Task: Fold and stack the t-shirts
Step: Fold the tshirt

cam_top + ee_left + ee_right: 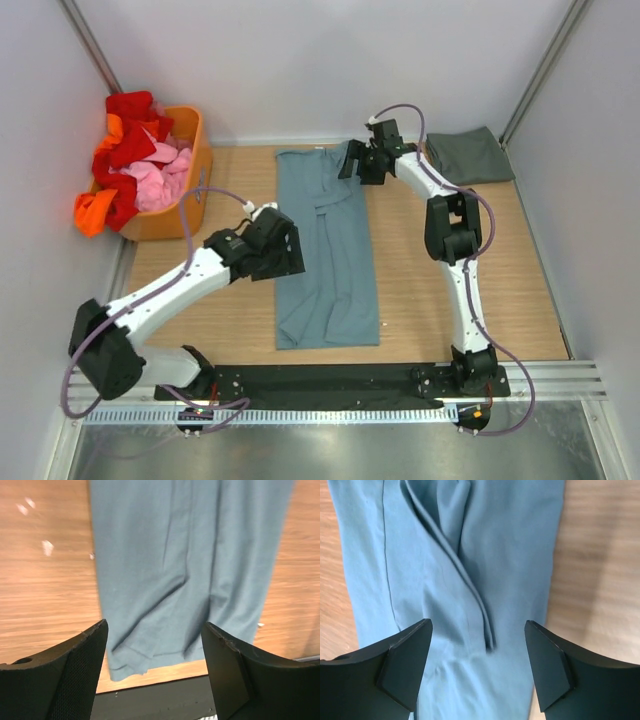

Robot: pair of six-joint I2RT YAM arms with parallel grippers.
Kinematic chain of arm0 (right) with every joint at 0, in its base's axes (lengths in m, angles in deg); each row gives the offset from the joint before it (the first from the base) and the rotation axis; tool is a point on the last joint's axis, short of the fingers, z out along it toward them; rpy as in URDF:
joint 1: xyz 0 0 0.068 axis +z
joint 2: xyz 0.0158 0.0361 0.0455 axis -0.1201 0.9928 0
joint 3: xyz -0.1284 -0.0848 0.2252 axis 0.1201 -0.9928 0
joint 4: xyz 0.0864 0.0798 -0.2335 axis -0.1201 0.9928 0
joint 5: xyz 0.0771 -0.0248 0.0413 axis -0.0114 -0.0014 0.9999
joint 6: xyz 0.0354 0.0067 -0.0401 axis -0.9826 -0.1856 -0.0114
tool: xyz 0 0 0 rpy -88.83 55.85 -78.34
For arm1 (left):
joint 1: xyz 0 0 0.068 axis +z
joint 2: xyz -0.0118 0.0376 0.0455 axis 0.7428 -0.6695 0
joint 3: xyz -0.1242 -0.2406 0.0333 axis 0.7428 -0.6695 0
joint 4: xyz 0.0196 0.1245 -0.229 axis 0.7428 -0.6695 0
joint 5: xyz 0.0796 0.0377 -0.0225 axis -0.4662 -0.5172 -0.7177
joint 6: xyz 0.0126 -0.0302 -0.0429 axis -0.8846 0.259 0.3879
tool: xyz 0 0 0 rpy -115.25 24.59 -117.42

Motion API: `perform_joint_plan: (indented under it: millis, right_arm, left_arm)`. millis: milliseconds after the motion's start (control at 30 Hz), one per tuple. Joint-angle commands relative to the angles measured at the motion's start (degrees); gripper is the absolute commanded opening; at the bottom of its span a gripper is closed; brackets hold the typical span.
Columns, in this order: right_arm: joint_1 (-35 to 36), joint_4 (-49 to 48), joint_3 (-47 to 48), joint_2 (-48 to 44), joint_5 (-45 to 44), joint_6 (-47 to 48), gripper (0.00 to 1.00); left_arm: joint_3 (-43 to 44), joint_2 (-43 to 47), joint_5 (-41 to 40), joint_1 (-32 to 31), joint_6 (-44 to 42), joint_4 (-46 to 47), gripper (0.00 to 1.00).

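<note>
A muted blue-teal t-shirt lies folded into a long narrow strip down the middle of the wooden table, its hem toward the near edge. My left gripper hovers open over the strip's left side at mid-length; its wrist view shows the blue-teal t-shirt and its hem below my open left gripper, nothing held. My right gripper hangs open above the strip's far right end. In the right wrist view the blue-teal t-shirt has a folded ridge between the fingers of my open right gripper. A dark grey-green t-shirt lies folded at the far right.
An orange basket full of red, pink and orange clothes stands at the far left corner. A black mat runs along the near edge by the arm bases. White walls close in the table on three sides.
</note>
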Motion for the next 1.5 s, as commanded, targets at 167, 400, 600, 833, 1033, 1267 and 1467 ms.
perform_joint_plan:
  millis: [167, 400, 600, 833, 1033, 1267, 1467]
  right_arm:
    - [6.78, 10.77, -12.66, -27.73, -14.7, 5.23, 0.8]
    - [26.19, 12.55, -31.4, -39.45, -22.63, -1.95, 0.46]
    - [42.64, 15.7, -32.82, -36.57, -28.78, -8.48, 0.42]
    - [51.61, 17.73, -34.75, -30.68, -31.43, -15.42, 0.46]
    - [58.03, 18.35, -33.26, -26.55, -31.86, -18.32, 0.51]
    - [58.83, 17.38, -32.73, -24.44, -32.48, -19.38, 0.51]
    - [58.83, 20.45, -31.94, -24.26, -36.17, -19.73, 0.36]
  left_arm:
    - [11.13, 20.67, -17.89, 1.21, -12.72, -19.14, 0.84]
    - [-1.15, 36.44, -22.11, 3.06, -16.07, -15.45, 0.95]
    - [-3.47, 41.28, -25.45, 3.06, -14.58, -15.45, 0.93]
    - [-4.52, 45.84, -28.97, 3.15, -13.34, -15.28, 0.93]
    - [-5.13, 47.43, -28.8, 3.06, -13.52, -14.66, 0.94]
    - [-5.05, 46.99, -28.71, 3.06, -13.52, -14.83, 0.94]
    - [-5.13, 47.26, -28.79, 3.06, -13.52, -14.83, 0.93]
